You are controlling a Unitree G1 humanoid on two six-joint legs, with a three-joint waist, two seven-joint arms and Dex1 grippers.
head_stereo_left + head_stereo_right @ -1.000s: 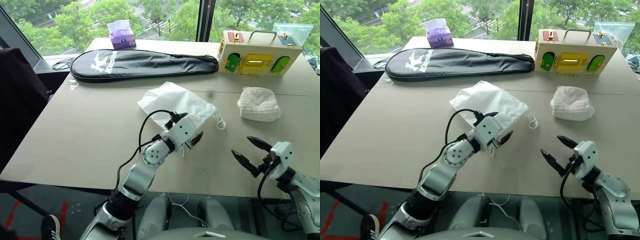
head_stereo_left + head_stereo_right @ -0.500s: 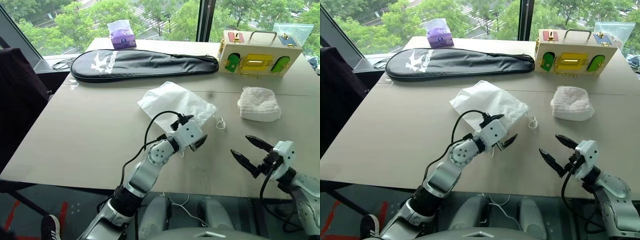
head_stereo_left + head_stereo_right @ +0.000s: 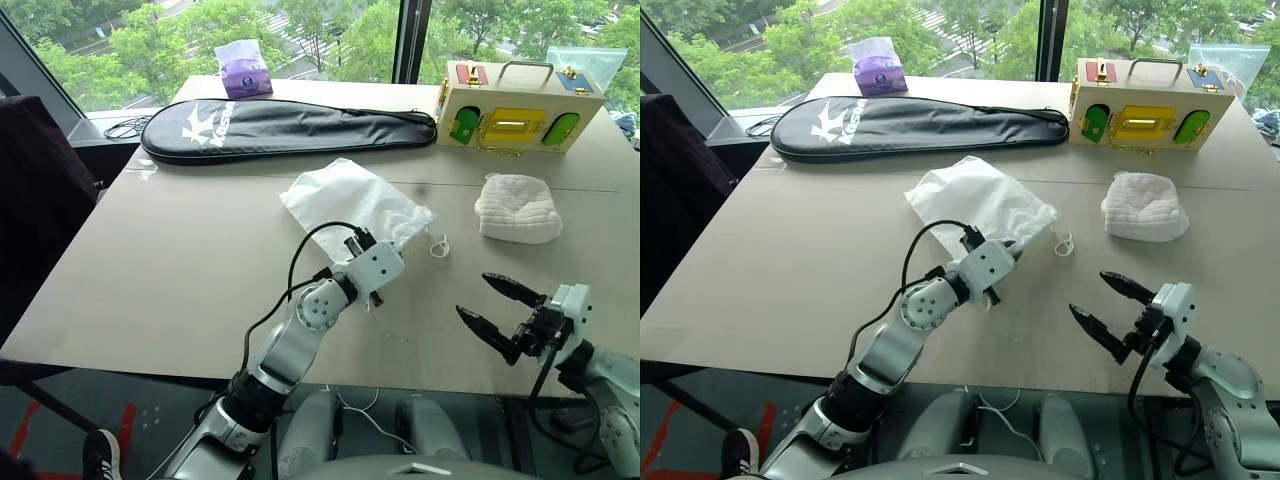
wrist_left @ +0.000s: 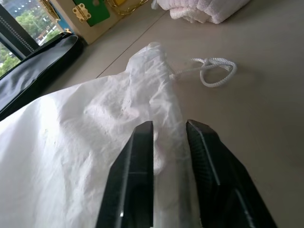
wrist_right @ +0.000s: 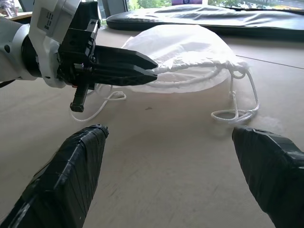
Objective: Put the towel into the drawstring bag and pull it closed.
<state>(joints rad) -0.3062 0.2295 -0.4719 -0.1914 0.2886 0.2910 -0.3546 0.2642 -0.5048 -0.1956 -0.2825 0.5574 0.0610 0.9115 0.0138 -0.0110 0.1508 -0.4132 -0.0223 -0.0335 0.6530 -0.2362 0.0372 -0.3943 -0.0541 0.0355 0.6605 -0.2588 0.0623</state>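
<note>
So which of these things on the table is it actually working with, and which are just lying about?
In use: drawstring bag, being pinched at its mouth by the left gripper.

Lying about: towel, black racket case, purple packet, wooden latch box.

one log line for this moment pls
left end effector: closing on drawstring bag edge | right end effector: open, empty | towel: on table, outside bag
</note>
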